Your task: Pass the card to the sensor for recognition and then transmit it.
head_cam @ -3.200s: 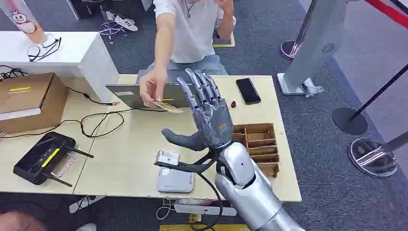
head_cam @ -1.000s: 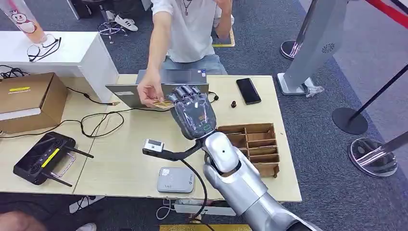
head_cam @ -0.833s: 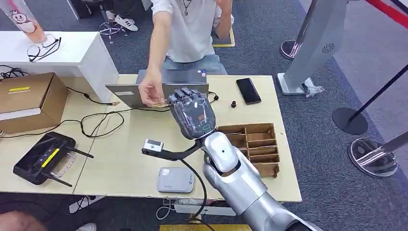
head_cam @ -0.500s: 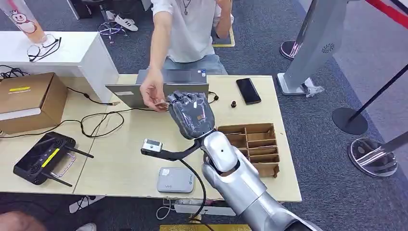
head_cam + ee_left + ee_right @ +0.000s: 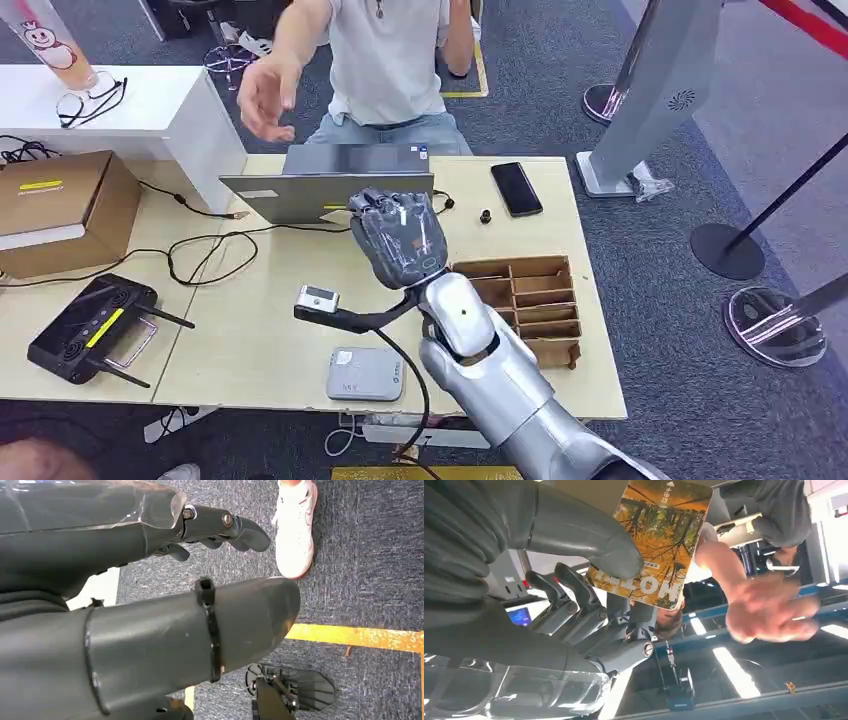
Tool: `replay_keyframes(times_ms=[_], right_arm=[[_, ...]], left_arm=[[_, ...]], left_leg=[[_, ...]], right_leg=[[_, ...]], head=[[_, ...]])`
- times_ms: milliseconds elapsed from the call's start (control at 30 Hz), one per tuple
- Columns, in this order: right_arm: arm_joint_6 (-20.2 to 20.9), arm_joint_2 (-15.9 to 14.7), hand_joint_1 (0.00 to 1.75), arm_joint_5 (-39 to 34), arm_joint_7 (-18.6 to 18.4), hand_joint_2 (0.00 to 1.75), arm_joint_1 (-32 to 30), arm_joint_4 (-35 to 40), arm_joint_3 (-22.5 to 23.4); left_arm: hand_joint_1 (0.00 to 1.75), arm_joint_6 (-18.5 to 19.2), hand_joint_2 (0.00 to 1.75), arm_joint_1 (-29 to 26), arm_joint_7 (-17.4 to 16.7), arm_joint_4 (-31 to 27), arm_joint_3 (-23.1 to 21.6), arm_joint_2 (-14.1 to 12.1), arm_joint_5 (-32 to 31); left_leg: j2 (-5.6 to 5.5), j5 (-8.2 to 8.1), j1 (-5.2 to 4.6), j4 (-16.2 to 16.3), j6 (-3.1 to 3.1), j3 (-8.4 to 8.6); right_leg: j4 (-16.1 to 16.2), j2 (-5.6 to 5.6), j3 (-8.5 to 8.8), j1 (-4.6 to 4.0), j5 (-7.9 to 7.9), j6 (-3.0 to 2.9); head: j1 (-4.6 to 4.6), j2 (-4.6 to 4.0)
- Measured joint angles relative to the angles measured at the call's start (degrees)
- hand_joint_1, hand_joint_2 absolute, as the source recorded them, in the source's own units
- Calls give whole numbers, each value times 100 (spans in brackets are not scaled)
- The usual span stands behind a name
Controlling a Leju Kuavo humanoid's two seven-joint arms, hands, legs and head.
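My right hand (image 5: 401, 238) is raised over the table just in front of the laptop, back toward me, fingers curled. In the right wrist view its thumb (image 5: 589, 545) and fingers pinch a card (image 5: 659, 540) printed with orange autumn trees. A sliver of the card (image 5: 336, 208) sticks out to the left of the hand in the head view. The grey card sensor (image 5: 365, 373) lies flat near the table's front edge, below and left of the hand. A person's hand (image 5: 262, 95) hovers high above the table, away from the card. My left hand (image 5: 150, 630) hangs over the carpet, holding nothing.
A laptop (image 5: 300, 195) and a black phone (image 5: 516, 188) lie at the table's far side. A wooden divided box (image 5: 530, 300) sits right of my arm. On the left are a cardboard box (image 5: 60, 205), a black controller (image 5: 90, 330) and loose cables (image 5: 200, 255).
The person has let go of the card and drawn their hand up and back from the table. My right hand has stayed almost in place, now holding the card alone.
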State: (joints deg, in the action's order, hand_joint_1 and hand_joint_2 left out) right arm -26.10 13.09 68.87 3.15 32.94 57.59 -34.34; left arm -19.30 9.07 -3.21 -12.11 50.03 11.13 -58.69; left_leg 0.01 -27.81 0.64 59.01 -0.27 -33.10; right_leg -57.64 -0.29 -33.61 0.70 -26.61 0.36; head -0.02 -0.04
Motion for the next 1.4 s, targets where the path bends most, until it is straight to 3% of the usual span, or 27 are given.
replay_keyframes(times_ms=[300, 400, 667, 733, 800, 900, 1000, 1400], right_arm=[[428, -2, 175, -919, 341, 175, -125, 306, 4], [759, -4, 175, -1345, 431, 175, -182, 418, 13], [938, -4, 175, -1576, 472, 175, -217, 472, 18], [1361, -20, 175, -2058, 527, 175, -272, 592, 22], [2105, -55, 175, -2971, 603, 175, -310, 686, 44], [2508, -74, 175, -3476, 645, 175, -309, 686, 57], [3158, -107, 175, -4359, 647, 175, -305, 667, 57], [4122, -253, 175, -5645, 542, 175, -33, 40, -17]], left_arm=[[0, 31, 0, -2, 26, 0, -2, -20, 9], [0, 42, 0, -3, 28, 0, -4, -24, 9], [0, 48, 0, -2, 28, 0, -7, -26, 7], [0, 70, 0, -3, 39, 0, -15, -28, -2], [0, 85, 0, -7, 44, 0, -94, -33, -7], [0, 94, 0, -8, 44, 0, -111, -35, -11], [0, 103, 0, -12, 44, 0, -140, -39, -11], [0, 170, 0, -18, 39, 0, -258, -107, -48]], left_leg=[[0, 0, 0, 0, 0, 0], [1, 0, 0, 0, 0, 0], [1, 0, 0, 0, 0, 0], [1, 0, 0, 0, 0, 0], [1, 0, 0, 0, 0, 0], [1, 0, 0, 0, 0, 0], [1, 0, 0, 0, 0, 0], [0, 0, 0, 0, 0, -1]], right_leg=[[0, 1, -2, 0, 0, 0], [0, 1, -2, 0, 0, 0], [0, 1, -2, 0, 0, 0], [0, 1, -2, 0, 0, 0], [0, 1, -2, 0, 0, 0], [0, 1, -2, 0, 0, 0], [0, 1, -2, 0, 0, 0], [0, 1, -1, 0, 0, 0]], head=[[-2, 0], [0, 0], [0, 0], [0, 0], [0, 0], [-2, 0], [-2, 0], [-2, 0]])
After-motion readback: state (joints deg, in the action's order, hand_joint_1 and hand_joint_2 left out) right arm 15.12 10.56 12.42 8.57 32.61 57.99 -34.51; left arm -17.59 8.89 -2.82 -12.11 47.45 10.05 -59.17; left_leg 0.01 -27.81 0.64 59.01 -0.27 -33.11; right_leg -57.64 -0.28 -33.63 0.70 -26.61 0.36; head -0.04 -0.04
